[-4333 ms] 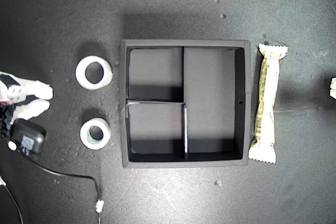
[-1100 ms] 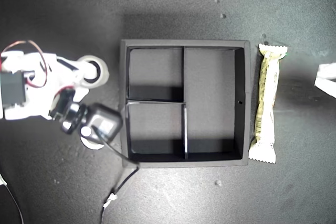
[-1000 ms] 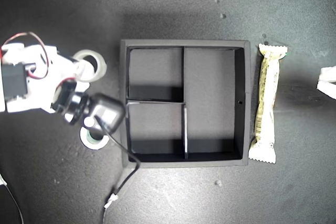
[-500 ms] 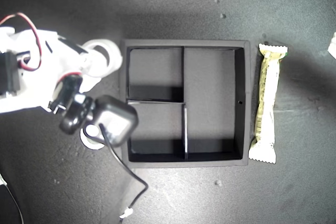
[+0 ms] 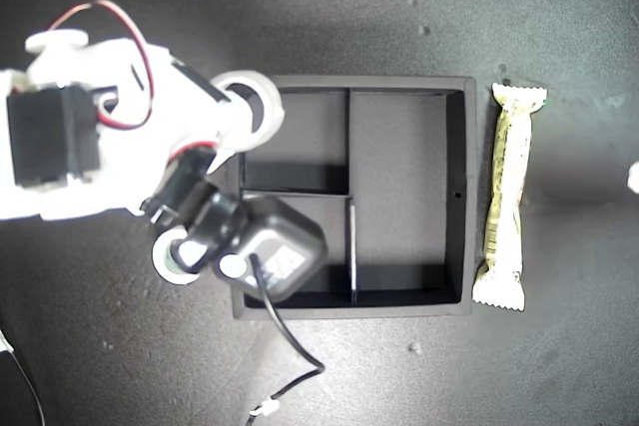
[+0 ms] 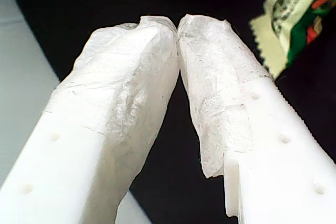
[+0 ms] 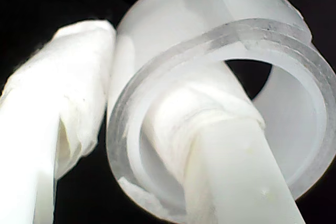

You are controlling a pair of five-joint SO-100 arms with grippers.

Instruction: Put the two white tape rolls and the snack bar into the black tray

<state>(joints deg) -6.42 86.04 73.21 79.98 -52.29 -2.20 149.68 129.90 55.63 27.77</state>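
Note:
The black tray (image 5: 469,197) sits mid-table. My second gripper (image 5: 245,112) is shut on the larger white tape roll (image 5: 262,97), held above the tray's wall on the exterior view's left. The second wrist view shows one finger through the roll (image 7: 294,40) and the other outside it, with my second gripper (image 7: 131,77) clamping its wall. The smaller tape roll (image 5: 172,256) lies outside the tray, partly hidden by the arm. The snack bar (image 5: 507,197) lies along the tray's side on the exterior view's right. My first gripper (image 6: 177,24) is shut and empty, near the snack bar (image 6: 299,3).
The second arm's black wrist camera (image 5: 265,251) hangs over the tray's lower small compartment on the exterior view's left. Its black cable (image 5: 295,381) trails down to a white connector (image 5: 262,409). A white sliver (image 5: 633,179) of an arm shows at the exterior view's right edge.
My second gripper has carried the larger tape roll toward the exterior view's right, from beside the tray to over its wall. The white piece at the right edge shifted.

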